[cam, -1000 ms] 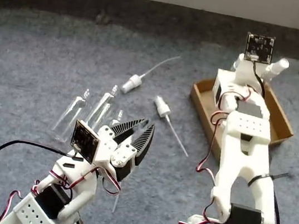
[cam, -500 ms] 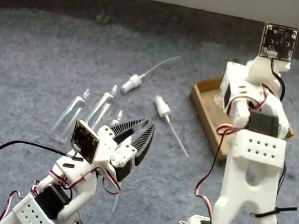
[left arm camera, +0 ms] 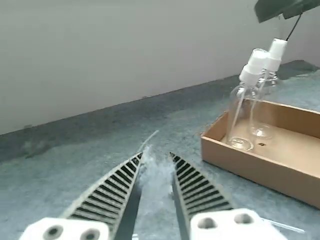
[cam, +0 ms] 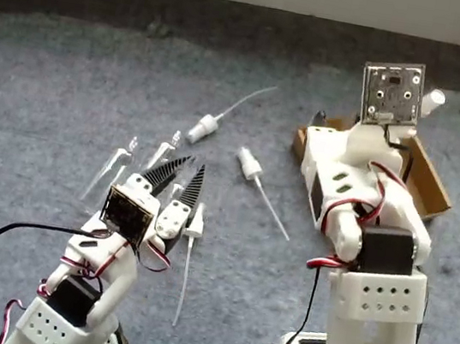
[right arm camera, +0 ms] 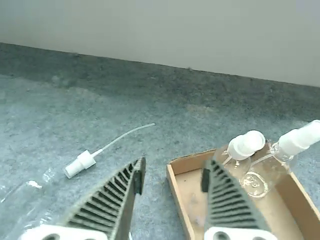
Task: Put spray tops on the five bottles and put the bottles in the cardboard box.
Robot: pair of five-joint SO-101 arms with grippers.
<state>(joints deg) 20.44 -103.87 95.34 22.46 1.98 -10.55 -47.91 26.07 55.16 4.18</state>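
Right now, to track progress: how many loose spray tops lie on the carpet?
3 tops: one farthest back, one nearer the box, one beside the left gripper. Arms may hide more.

Robotics lab bench: grey felt tabletop (cam: 55, 68), bare wall (left arm camera: 100, 50), wired white arms (cam: 372, 293).

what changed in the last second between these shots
The left claw swung left toward the empty bottles lying on the carpet, jaws nearly closed. The right claw rose and pulled back from the cardboard box, open and empty. The loose spray tops and the capped bottles in the box stayed put.
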